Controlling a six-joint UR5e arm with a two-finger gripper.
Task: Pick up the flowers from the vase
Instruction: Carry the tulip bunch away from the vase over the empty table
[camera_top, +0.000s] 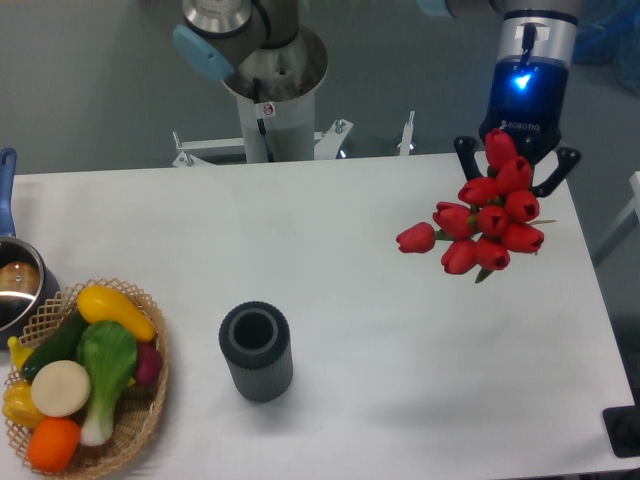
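Flowers (487, 221) — held aloft, out of vase (256, 352)
Gripper (517, 168) clamped on the bunch, right side of table (330, 260) — vase well apart.

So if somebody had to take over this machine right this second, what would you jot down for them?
Gripper: shut on the red tulips, held in the air above the table's far right side.
Ribbed grey vase: upright near the front, mouth empty.
Done: tulips are out of the vase and well clear of it.
Left: nothing of the pick-up itself; just keep the grip or set them down.
Wicker vegetable basket sits at the left edge.
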